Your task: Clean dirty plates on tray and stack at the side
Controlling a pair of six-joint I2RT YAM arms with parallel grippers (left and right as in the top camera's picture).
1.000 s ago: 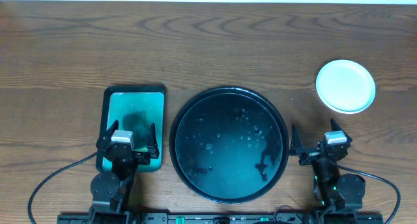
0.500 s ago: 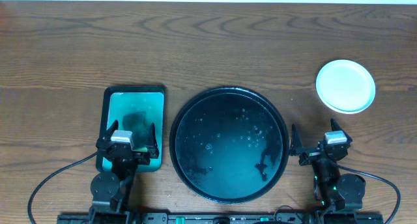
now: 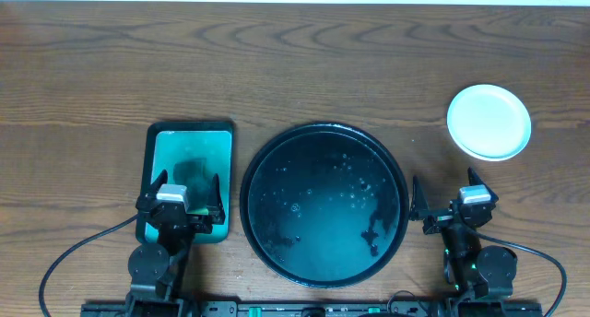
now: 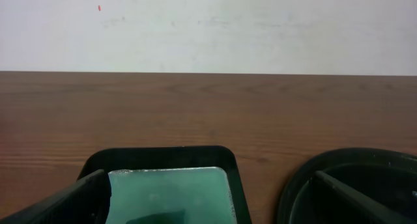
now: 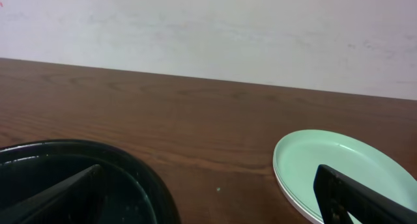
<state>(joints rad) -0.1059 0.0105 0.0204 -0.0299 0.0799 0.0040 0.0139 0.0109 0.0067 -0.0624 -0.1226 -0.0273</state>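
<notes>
The large round black tray [image 3: 324,204] sits in the middle of the table, wet, with dark smears and no plates in it. A stack of plates [image 3: 489,122] stands at the right, pale mint on top; it also shows in the right wrist view [image 5: 339,168]. My left gripper [image 3: 181,199] is open and empty over the near end of the teal tray. My right gripper [image 3: 450,205] is open and empty above the table between the black tray and the plates. The black tray's rim shows in the left wrist view [image 4: 345,160] and the right wrist view [image 5: 130,160].
A teal-green rectangular tray [image 3: 190,160] with a dark sponge [image 3: 190,173] in it lies left of the black tray; it also shows in the left wrist view [image 4: 169,185]. The wood table [image 3: 295,68] stretches back to a white wall.
</notes>
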